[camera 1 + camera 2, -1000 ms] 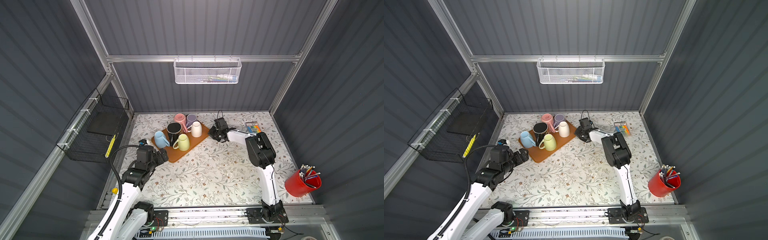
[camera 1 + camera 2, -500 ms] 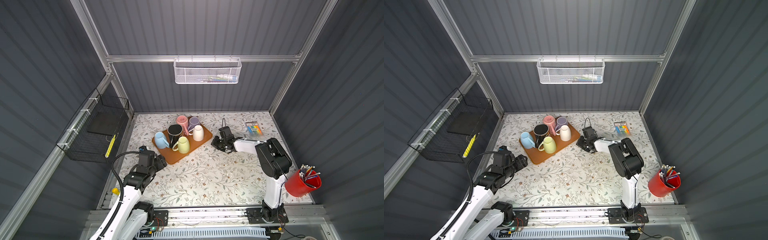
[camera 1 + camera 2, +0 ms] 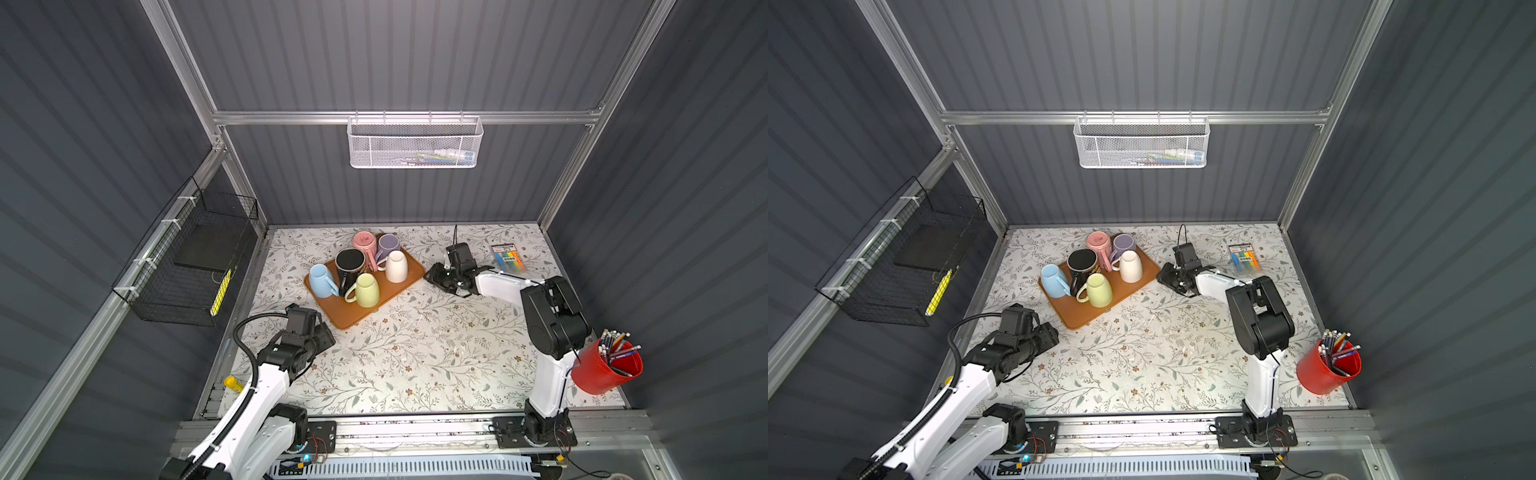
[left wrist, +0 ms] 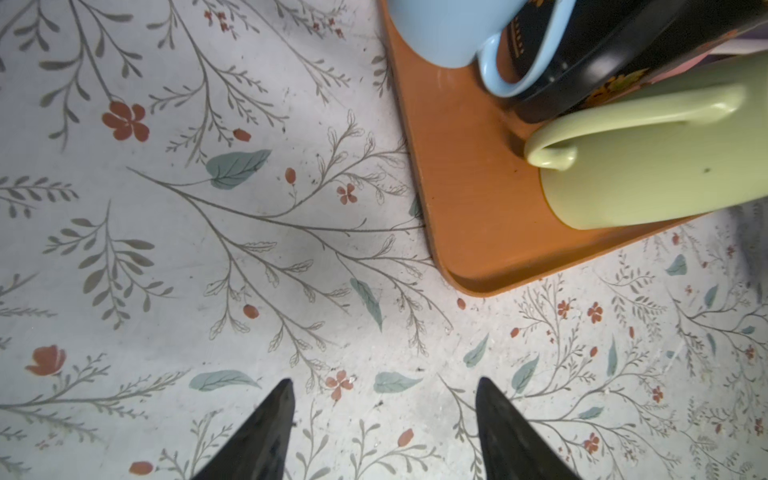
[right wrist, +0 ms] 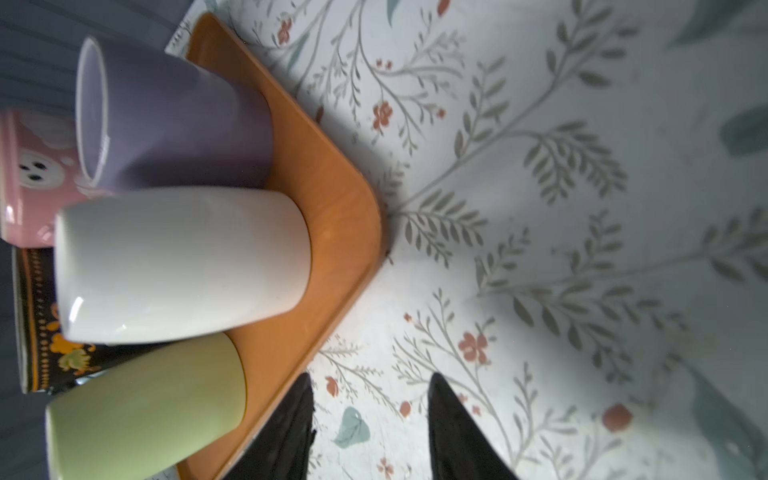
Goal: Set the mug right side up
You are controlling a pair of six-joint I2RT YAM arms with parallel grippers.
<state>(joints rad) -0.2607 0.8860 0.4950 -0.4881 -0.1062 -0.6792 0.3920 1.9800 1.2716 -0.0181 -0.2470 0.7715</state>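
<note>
On the orange tray, white mug standing mouth down beside the green mug, my right gripper just off the tray's corner, jaws parted, holding nothing, my left gripper over the floral table, jaws parted, empty

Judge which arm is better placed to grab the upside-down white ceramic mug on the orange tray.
Right, probably: the right gripper, jaws open, sits beside the orange tray's corner nearest the white ceramic mug; the left gripper is farther off, with the yellow-green mug between.
</note>
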